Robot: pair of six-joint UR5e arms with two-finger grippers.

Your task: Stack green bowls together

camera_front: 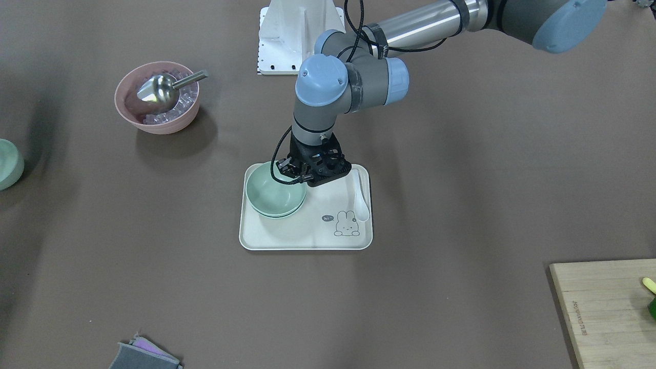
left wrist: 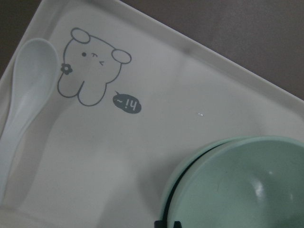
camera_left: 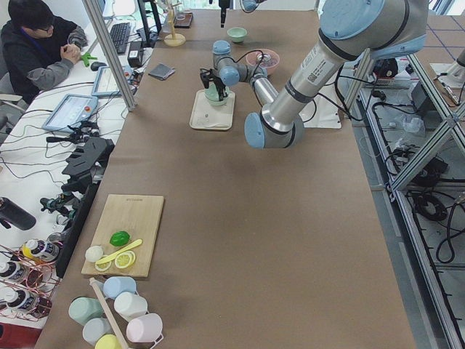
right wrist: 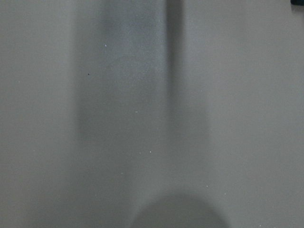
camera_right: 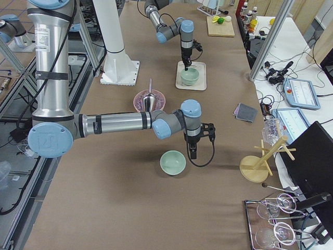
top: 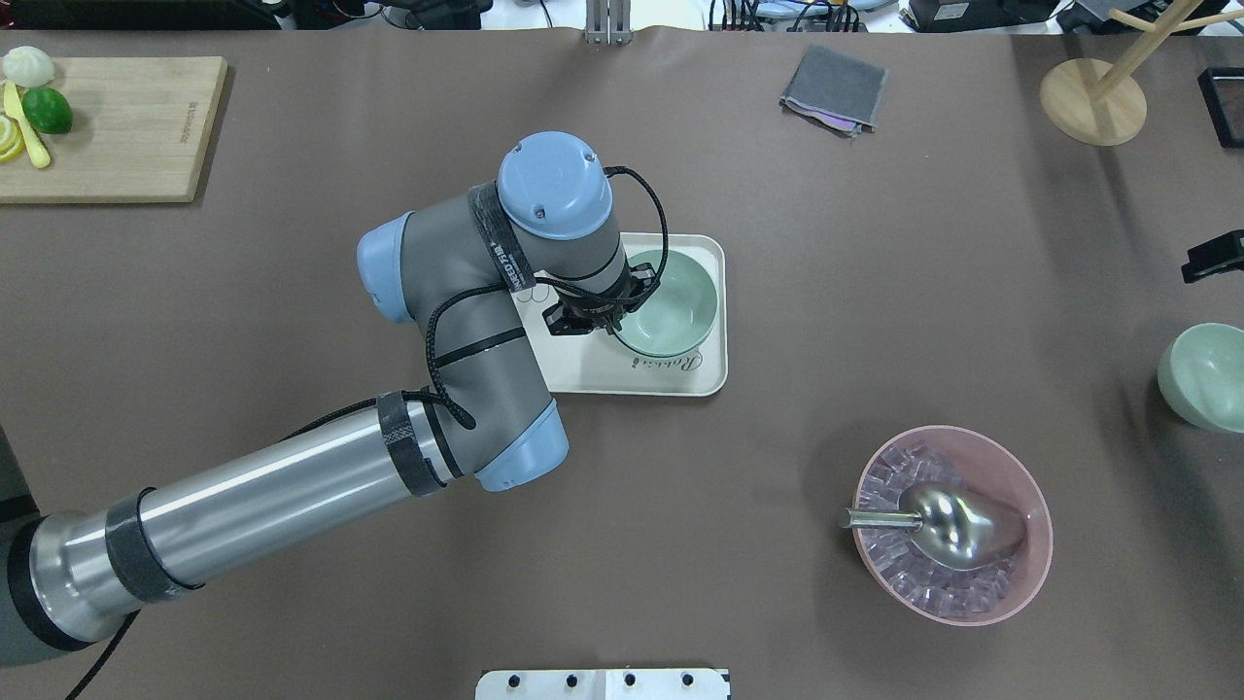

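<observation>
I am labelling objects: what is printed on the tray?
A grey outline rabbit with a dark "hi~" bubble on the tray; clearest in the left wrist view.

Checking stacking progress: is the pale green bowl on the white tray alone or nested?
Nested: under the pale mint-green round bowl shows a second identical bowl's rim.

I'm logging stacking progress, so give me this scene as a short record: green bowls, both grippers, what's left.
stacked: two green bowls nested on the tray
loose: third green bowl on the table, off the tray
left gripper: at the stack's rim, grip unclear
right gripper: beside the third green bowl, not touching, state unclear
remaining: third green bowl onto the stack
</observation>
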